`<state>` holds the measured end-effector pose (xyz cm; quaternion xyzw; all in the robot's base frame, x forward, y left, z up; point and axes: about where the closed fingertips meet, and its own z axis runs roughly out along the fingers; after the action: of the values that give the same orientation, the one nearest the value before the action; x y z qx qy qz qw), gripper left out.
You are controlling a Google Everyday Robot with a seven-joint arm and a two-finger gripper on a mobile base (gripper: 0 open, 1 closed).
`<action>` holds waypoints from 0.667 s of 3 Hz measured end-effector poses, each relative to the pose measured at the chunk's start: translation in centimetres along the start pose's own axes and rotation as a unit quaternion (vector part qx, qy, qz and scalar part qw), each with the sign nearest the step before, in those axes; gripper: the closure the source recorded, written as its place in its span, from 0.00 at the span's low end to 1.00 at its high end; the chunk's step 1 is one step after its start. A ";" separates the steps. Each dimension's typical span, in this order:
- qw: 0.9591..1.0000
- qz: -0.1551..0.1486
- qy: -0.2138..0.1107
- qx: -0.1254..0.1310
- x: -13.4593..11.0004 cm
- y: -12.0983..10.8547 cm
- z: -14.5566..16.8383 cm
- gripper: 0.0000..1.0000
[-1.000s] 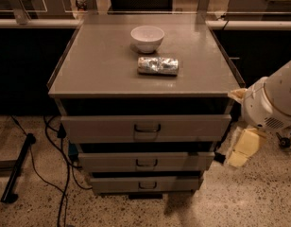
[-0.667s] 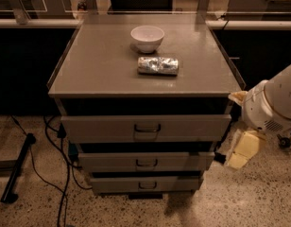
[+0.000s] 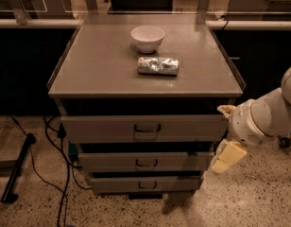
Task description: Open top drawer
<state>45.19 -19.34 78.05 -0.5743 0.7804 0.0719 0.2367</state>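
Floor: speckled pale stone floor (image 3: pixel 259 197), under everything, lit warm and dim.
Cabinet: grey metal drawer cabinet (image 3: pixel 63 91) at centre, standing on the floor with dark counters behind it.
Cabinet top: flat grey tabletop (image 3: pixel 103 65) with low raised edges at the sides.
Top drawer: the widest, tallest grey metal drawer (image 3: pixel 98 128), just under the tabletop, with a dark gap above its front.
Robot arm: white rounded arm (image 3: pixel 266 115) coming in from the right edge, level with the top drawer's right end.
Middle drawer: narrower grey drawer (image 3: pixel 107 161) directly below the top one.
Bottom drawer: the narrowest grey drawer (image 3: pixel 117 184), lowest in the stack.
Gripper: cream-coloured gripper (image 3: pixel 226 157) hanging beside the cabinet's right edge, at the height of the middle drawer, well apart from every handle; it is spread fully open.
Foil roll: crinkled silver cylinder (image 3: pixel 158 65) lying on its side on the tabletop.
Bowl: small white round bowl (image 3: pixel 147 38), upright, just behind the foil roll.
Handle: small dark rectangular loop handle (image 3: pixel 147 128) at the centre of the top drawer's front.
Cables: black cables (image 3: pixel 53 169) trailing on the floor left of the cabinet.
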 end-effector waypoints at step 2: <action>0.999 0.010 -0.053 0.009 -0.4 -1.1 3.9 0.00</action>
<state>47.48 -17.84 74.98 -0.5599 0.7729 0.0977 0.2822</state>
